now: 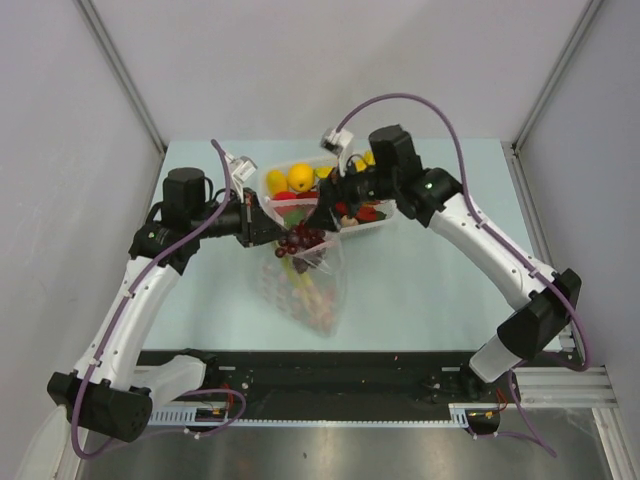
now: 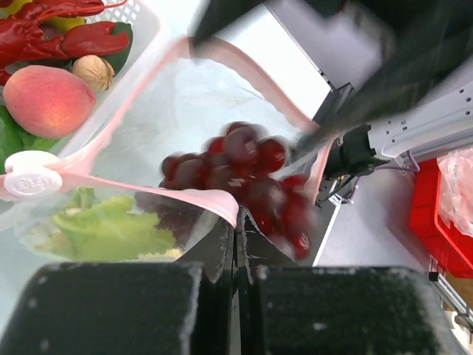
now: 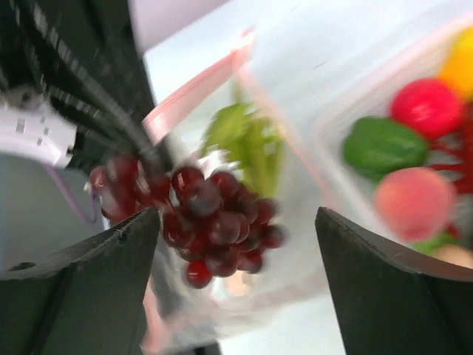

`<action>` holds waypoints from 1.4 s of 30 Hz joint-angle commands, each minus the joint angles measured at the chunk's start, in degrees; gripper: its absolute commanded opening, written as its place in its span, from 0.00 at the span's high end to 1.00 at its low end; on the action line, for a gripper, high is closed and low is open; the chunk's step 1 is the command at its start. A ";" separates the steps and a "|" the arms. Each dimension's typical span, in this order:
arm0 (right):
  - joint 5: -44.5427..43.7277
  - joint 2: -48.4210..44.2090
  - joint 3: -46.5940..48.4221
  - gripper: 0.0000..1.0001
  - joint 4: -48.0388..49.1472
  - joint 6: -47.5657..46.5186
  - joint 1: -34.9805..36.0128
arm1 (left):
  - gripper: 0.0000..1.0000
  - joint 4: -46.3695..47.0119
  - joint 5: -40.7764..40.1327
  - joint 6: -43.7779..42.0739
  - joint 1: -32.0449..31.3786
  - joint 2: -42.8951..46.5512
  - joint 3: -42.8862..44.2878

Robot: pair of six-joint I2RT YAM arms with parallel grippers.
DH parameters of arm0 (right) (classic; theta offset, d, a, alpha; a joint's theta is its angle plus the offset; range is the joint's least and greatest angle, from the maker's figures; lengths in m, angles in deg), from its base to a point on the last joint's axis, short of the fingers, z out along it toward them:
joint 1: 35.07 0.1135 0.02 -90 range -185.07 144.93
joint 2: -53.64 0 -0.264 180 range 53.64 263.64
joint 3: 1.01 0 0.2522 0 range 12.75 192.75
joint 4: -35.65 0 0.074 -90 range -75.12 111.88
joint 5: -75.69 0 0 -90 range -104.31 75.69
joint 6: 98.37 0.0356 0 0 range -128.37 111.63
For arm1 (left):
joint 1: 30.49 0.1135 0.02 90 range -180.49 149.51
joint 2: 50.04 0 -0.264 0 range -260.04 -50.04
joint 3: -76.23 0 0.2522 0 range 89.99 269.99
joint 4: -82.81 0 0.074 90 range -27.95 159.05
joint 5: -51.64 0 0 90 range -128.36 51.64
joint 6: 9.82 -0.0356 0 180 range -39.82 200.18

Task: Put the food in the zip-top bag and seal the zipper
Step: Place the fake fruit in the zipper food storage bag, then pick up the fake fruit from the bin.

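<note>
The clear zip-top bag (image 1: pixel 308 290) hangs from my left gripper (image 1: pixel 268 226), which is shut on its pink-red zipper strip (image 2: pixel 199 198) and holds the mouth open. A bunch of dark red grapes (image 1: pixel 300 238) is at the bag's mouth, blurred in both wrist views (image 2: pixel 244 170) (image 3: pixel 211 214). My right gripper (image 1: pixel 325 208) is open just above the grapes, its jaws wide apart on either side of them (image 3: pixel 236 222). A green leafy stalk (image 2: pixel 111 231) lies inside the bag. The white zipper slider (image 2: pixel 29 174) sits on the strip.
The white basket (image 1: pixel 385 228) stands right behind the bag, holding a lemon (image 1: pixel 300 178), a peach (image 2: pixel 48 100), a red lobster (image 2: pixel 55 29), a walnut (image 2: pixel 94 72) and a green pepper (image 3: pixel 380 144). The two grippers are very close together.
</note>
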 commanded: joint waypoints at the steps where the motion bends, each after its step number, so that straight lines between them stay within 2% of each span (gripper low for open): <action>1: 2.20 0.55 6.33 0.07 7.75 3.05 -7.67 | 1.00 -0.02 1.11 -3.09 -0.07 0.85 2.39; 5: 1.42 5.55 9.76 0.05 9.53 4.56 -14.88 | 1.00 -0.72 -0.12 -3.79 0.37 0.50 2.21; 8: -1.83 9.95 12.31 0.05 8.22 0.96 -16.12 | 1.00 -0.20 -0.04 -3.18 0.99 0.15 2.13; 16: -11.57 21.63 15.39 0.14 1.10 -19.23 -16.22 | 1.00 0.25 0.75 -4.66 1.51 0.58 1.25; 18: -12.91 23.40 15.65 0.20 0.31 -22.59 -15.86 | 1.00 -0.36 0.75 -5.46 1.60 0.76 0.90; 21: -15.28 25.69 15.48 0.22 -0.31 -26.38 -15.60 | 1.00 -0.81 0.67 -6.69 1.78 1.02 0.37; 30: -18.01 29.56 15.82 0.17 8.30 -30.42 -15.42 | 1.00 0.16 -0.04 -6.60 2.04 0.32 -0.42; 36: -18.10 34.82 19.16 0.10 8.13 -38.32 -13.32 | 1.00 0.42 -0.04 -6.52 2.31 -0.56 -0.42; 42: -20.20 40.89 25.84 0.09 6.28 -42.99 -12.00 | 1.00 0.77 -0.13 -6.43 2.57 -0.82 -0.25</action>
